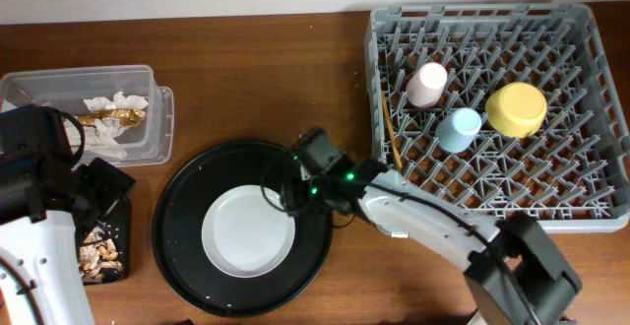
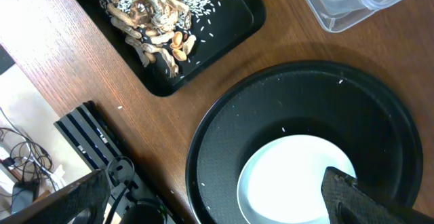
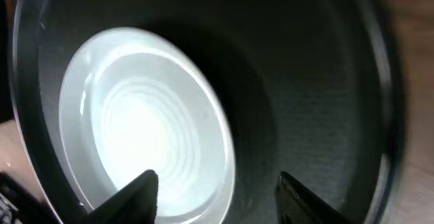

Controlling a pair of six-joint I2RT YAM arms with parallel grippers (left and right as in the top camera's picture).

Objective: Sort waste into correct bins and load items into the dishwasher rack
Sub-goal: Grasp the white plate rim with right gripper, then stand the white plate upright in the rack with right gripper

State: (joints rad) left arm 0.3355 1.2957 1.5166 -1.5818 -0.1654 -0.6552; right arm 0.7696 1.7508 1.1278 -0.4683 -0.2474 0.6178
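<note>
Nearest the lens, my right fingers (image 3: pixel 139 197) show as two dark tips spread wide, nothing held. Below them the white plate (image 3: pixel 135 129), blurred, lies inside the round black tray (image 3: pixel 325 115), with the plate's right rim under the gap. I cannot tell whether they touch it. Left wrist view: my left fingers (image 2: pixel 366 200) are parted out to the bottom corners, empty, above the same plate and tray. Up-left, the shallow black tray (image 2: pixel 241 30) holds beige food scraps (image 2: pixel 152 20) and pale grains. A corner of the clear tub (image 2: pixel 352 3) shows top right, on the wooden surface (image 2: pixel 61 68). Overhead: the rack (image 1: pixel 591 20) stands at right. Inside it the pink cup (image 1: pixel 426 84), light-blue cup (image 1: pixel 459 128) and yellow bowl (image 1: pixel 517 108) sit close together, and the chopsticks (image 1: pixel 391 123) lie along its left wall. The tub at far left holds paper scraps (image 1: pixel 116 101) and the gold wrapper (image 1: pixel 113 118). The plate is centred in the round tray, well apart from the rack.
</note>
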